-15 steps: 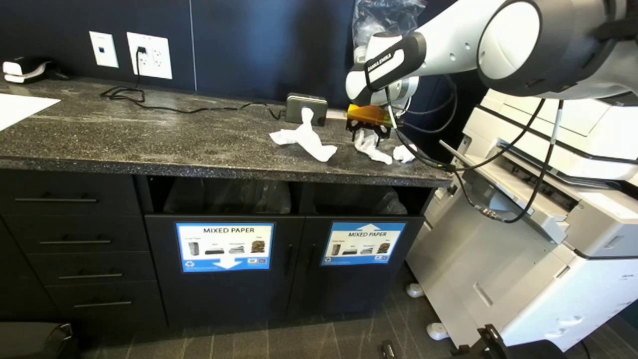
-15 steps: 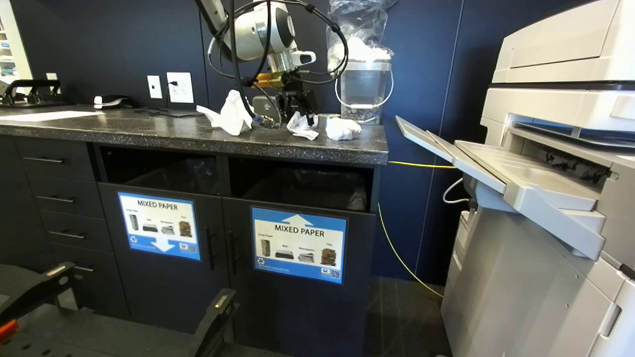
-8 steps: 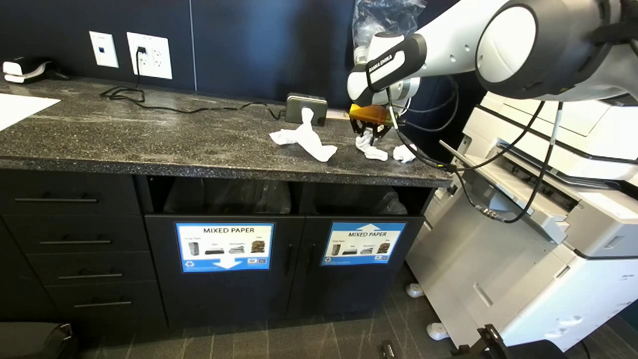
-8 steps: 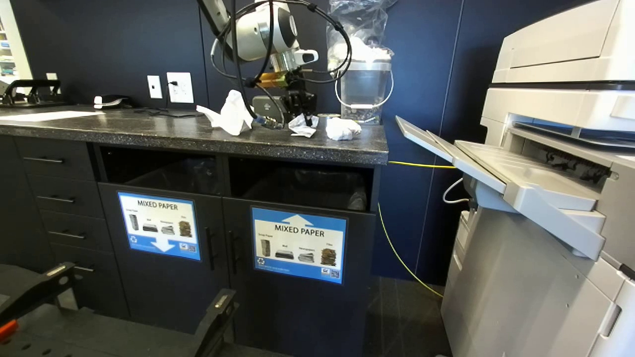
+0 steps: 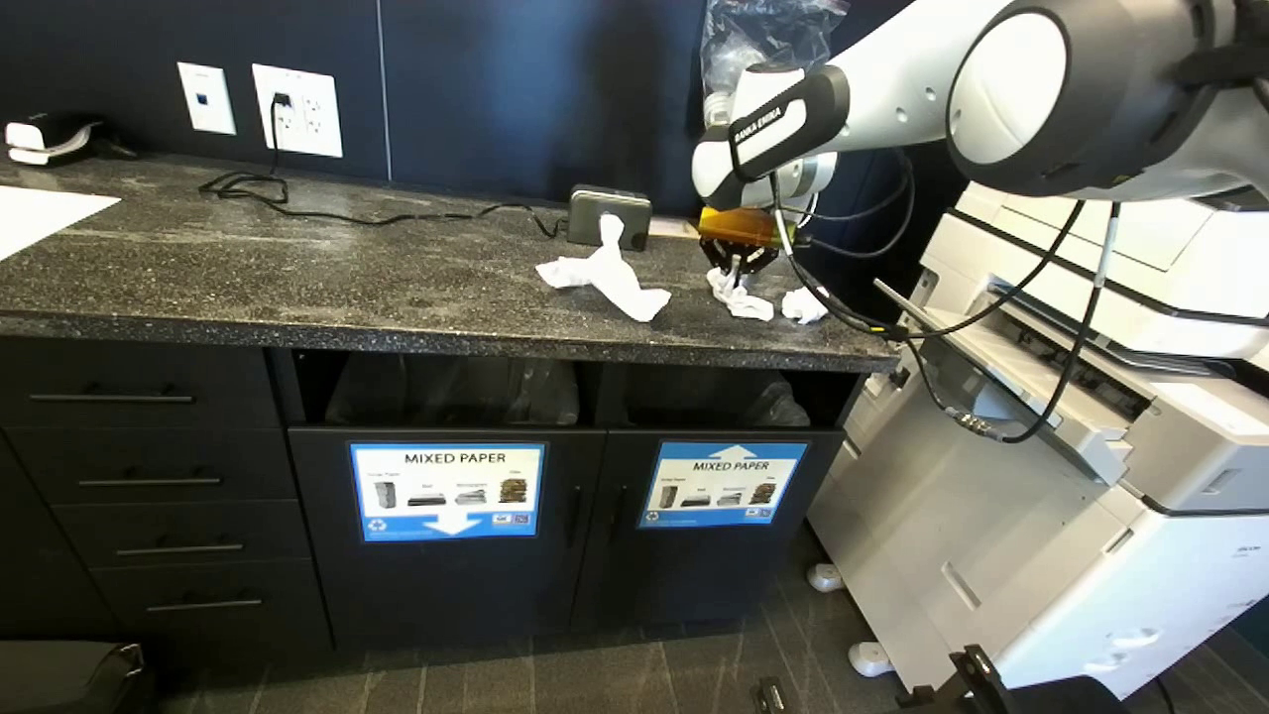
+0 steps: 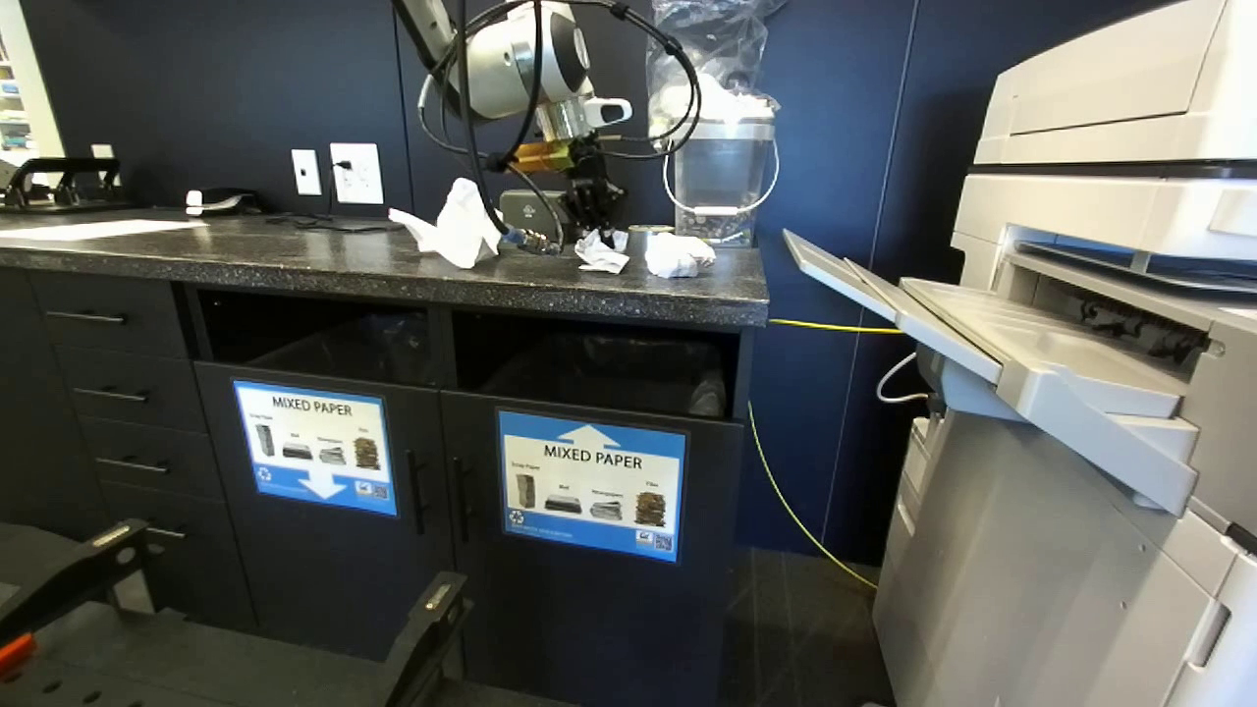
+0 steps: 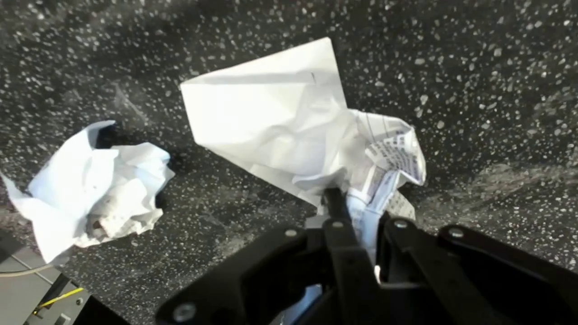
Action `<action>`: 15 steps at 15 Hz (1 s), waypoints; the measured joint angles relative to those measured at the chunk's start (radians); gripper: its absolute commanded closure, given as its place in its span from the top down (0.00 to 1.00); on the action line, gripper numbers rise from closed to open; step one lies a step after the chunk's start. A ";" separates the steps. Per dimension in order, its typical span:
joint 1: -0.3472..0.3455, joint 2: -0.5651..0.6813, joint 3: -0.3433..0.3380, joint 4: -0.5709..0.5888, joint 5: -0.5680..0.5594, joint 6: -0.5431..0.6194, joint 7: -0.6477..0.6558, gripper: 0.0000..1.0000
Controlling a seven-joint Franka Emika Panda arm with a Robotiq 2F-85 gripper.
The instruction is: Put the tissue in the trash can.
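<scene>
Clamped in the jaws by its crumpled, printed end, with a strip of it caught between: the tissue [image 7: 311, 140], pale folded part spread past the jaws and resting on the bench [image 5: 397, 283]. Just beside the jaws, toward the office printer [image 5: 952, 516], a crumpled paper wad [image 7: 90, 189], apart from the tissue. Farther off on the opposite side, a peaked white paper [image 5: 607, 268]. Behind it, a dark box [image 5: 585, 220]; behind the jaws, toward the printer, a clear bucket [image 6: 722, 172]. Looped past the jaws, a black cable [image 5: 897, 335], crossing in front of the wad in an exterior view, contact unclear. In front of the jaws, past the tissue, the front edge of the bench, near; past the wad, the bench end. Below that front edge, nearest the jaws, an up-arrow bin [image 5: 684, 570]; beside it, farther from the jaws, a down-arrow bin [image 5: 456, 585]; both marked MIXED PAPER, open to the front. Impossible to tell which is the task's own. Past the peaked paper, away from the printer, the longest open run of bench, up to a white sheet [image 5: 45, 213].
</scene>
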 measured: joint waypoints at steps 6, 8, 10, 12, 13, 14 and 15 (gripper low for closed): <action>-0.022 -0.040 0.022 -0.033 0.023 -0.096 -0.136 0.13; -0.041 -0.081 0.041 -0.092 0.046 -0.101 -0.195 0.13; -0.058 -0.139 0.060 -0.181 0.065 -0.101 -0.243 0.13; -0.074 -0.204 0.075 -0.278 0.085 -0.101 -0.284 0.12; -0.080 -0.238 0.080 -0.327 0.090 -0.101 -0.297 0.12; -0.086 -0.271 0.083 -0.377 0.093 -0.101 -0.307 0.12; -0.090 -0.307 0.084 -0.429 0.095 -0.099 -0.316 0.12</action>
